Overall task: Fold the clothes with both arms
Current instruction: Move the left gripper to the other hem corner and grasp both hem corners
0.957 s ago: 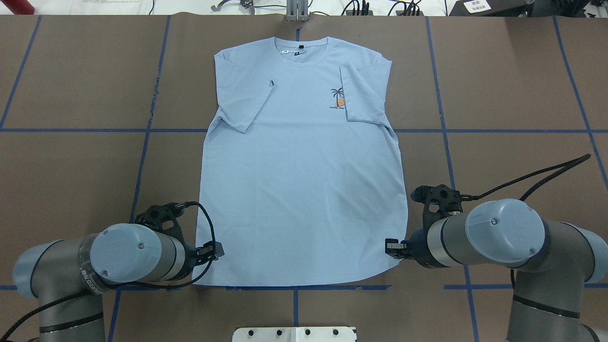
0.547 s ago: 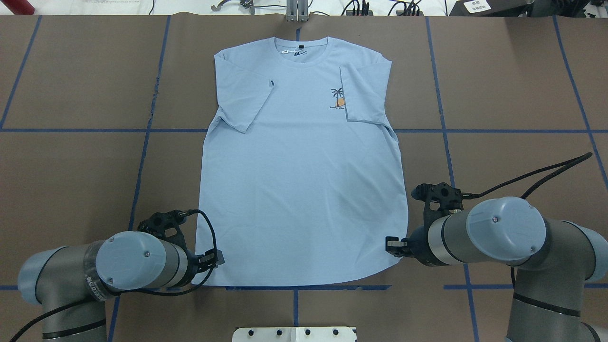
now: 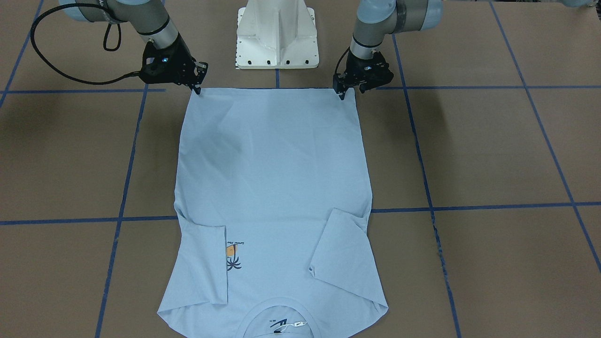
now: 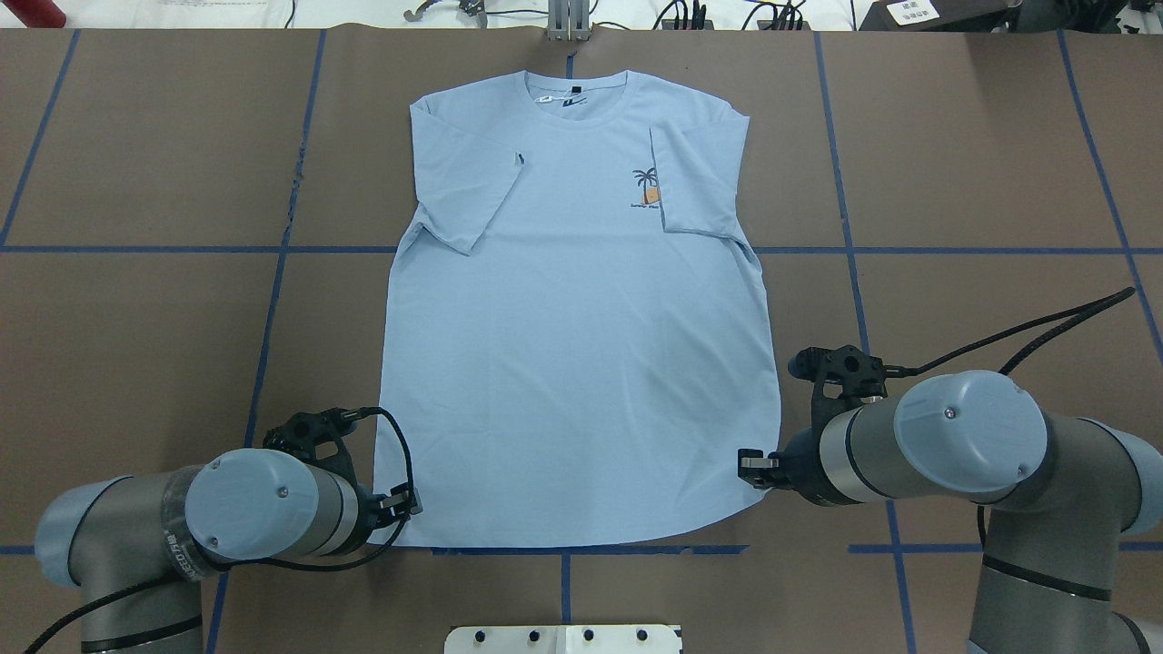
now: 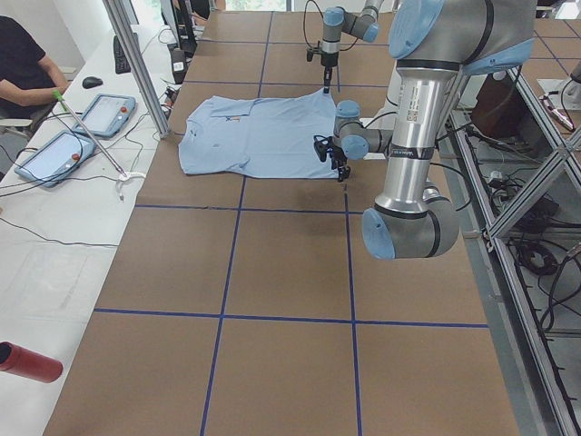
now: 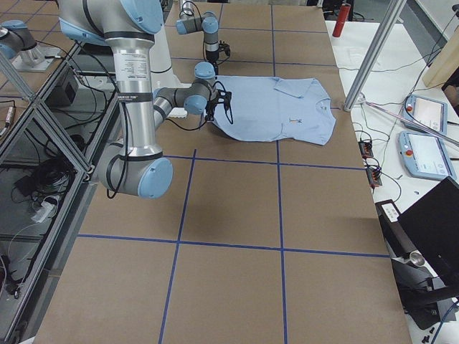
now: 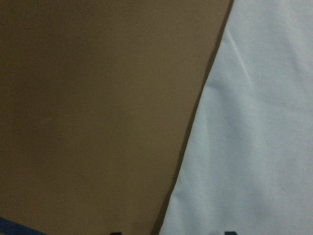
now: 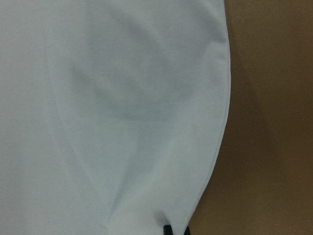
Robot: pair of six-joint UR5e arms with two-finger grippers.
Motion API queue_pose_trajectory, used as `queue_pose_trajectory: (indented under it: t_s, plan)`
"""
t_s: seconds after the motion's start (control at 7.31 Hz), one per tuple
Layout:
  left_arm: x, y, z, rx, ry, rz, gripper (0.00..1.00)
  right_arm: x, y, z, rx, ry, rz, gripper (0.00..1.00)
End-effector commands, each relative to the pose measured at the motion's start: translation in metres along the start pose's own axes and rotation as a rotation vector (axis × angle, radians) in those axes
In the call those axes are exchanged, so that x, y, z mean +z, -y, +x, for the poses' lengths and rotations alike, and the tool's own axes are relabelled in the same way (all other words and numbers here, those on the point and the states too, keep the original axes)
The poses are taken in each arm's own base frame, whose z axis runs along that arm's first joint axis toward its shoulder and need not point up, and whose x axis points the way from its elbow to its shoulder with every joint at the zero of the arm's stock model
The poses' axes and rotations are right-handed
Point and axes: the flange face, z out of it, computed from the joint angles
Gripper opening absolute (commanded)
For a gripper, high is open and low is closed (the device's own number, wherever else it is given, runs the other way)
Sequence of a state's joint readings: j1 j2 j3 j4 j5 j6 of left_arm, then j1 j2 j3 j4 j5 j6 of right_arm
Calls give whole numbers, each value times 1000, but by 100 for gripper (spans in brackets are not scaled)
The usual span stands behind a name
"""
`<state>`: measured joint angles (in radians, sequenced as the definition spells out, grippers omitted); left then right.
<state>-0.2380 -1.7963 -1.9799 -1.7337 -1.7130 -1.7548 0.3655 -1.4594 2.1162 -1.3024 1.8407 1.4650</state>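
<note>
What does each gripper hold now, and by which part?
The right gripper appears to pinch the T-shirt at its hem corner. The left gripper holds nothing, its jaws open at the other corner.

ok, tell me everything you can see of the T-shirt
The T-shirt is light blue, soft fabric, lying flat face-up on the brown table, collar away from the robot. Both short sleeves are folded inward. A small palm print and white neck tag show. Right gripper looks shut on one hem corner; open left gripper straddles the other.
</note>
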Motion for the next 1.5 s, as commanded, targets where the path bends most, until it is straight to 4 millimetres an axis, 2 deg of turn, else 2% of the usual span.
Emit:
queue_pose_trajectory:
  t_s: [0.0,0.41,0.55,0.68,0.96,1.09,1.37]
  plan:
    - [1,0,2,0,0,-1,49,-3,4,1,7,4,-6,0]
    - [1,0,2,0,0,-1,22,-5,7,2,11,5,-2,0]
    - [0,0,1,0,-2,-1,5,-5,7,2,11,5,-2,0]
    - [-2,-1,2,2,-6,-3,0,-5,7,2,13,6,-11,0]
    - [-18,-3,5,9,-34,-7,0,-22,22,9,46,27,-68,0]
    - [-34,-6,6,16,-24,-8,0,-40,18,9,46,52,-96,0]
    - [-91,-28,8,39,-40,-38,0,-66,-1,12,32,88,-180,0]
